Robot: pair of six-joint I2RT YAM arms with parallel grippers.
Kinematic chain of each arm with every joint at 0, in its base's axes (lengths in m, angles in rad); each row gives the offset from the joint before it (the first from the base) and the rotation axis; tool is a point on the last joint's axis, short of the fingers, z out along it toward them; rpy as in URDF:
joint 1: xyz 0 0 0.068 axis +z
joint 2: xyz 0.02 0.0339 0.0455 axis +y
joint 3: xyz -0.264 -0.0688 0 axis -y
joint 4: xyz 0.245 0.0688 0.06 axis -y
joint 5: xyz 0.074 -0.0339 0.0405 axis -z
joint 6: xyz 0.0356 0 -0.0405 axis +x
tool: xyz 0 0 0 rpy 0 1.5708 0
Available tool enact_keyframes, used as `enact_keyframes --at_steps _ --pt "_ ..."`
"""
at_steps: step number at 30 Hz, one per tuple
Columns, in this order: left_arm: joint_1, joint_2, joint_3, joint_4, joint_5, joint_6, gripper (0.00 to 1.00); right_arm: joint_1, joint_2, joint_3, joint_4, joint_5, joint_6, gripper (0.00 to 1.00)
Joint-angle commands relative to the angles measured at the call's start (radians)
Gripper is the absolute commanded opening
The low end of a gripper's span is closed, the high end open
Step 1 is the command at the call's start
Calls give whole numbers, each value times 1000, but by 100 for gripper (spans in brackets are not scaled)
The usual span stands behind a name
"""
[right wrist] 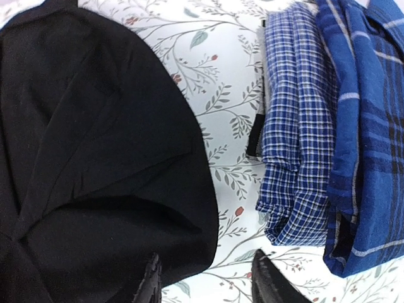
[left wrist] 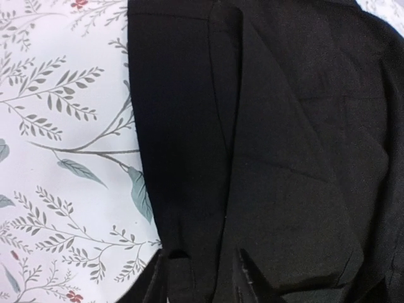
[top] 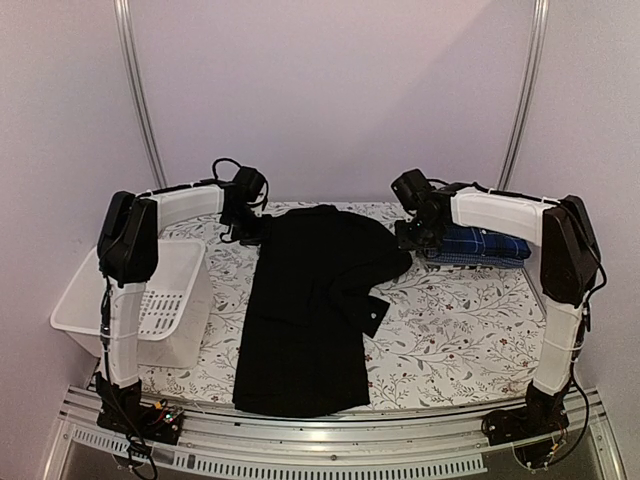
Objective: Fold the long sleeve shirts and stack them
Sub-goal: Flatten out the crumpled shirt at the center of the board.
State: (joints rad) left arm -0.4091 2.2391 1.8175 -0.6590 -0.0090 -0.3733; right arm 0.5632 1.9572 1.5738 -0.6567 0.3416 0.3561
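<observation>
Black shirt (top: 305, 320) cloth is seen directly beneath the left gripper (left wrist: 202, 281). Its fingers (left wrist: 158, 281) are held apart, with a small fold of fabric showing in the gap; nothing appears to be clamped. The right gripper (right wrist: 205, 284) is likewise parted, and its fingers (right wrist: 268, 284) straddle the rounded far-right edge of the same shirt and a strip of bare flowered table (right wrist: 227, 95).

Outward from there, the shirt is laid from far to near down the middle of the table, with a cuff (top: 375, 312) bearing a pale button turned over at its right side. At the far right, just beyond the right gripper and apart from the black cloth, a folded plaid pile (top: 480, 245) is set; a fine check and a bolder plaid are both seen in it. A white basket (top: 150, 300) stands at the left edge.

The fabric is judged light, limp and liable to sag or slide out of a fold. It is best taken at the far shoulder corners, on the seams, pinched through every layer and lifted evenly.
</observation>
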Motion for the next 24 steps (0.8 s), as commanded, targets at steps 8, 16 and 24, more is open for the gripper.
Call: enact_keyframes --at_steps 8,16,24 --pt "-73 -138 -97 -32 1 -31 57 246 -119 -151 144 -174 -17 79" --pt "-150 -301 -355 50 36 -108 56 392 -2 -86 150 -123 19 83" --pt "-215 -373 -496 90 46 -147 57 393 99 -70 156 -64 116 61"
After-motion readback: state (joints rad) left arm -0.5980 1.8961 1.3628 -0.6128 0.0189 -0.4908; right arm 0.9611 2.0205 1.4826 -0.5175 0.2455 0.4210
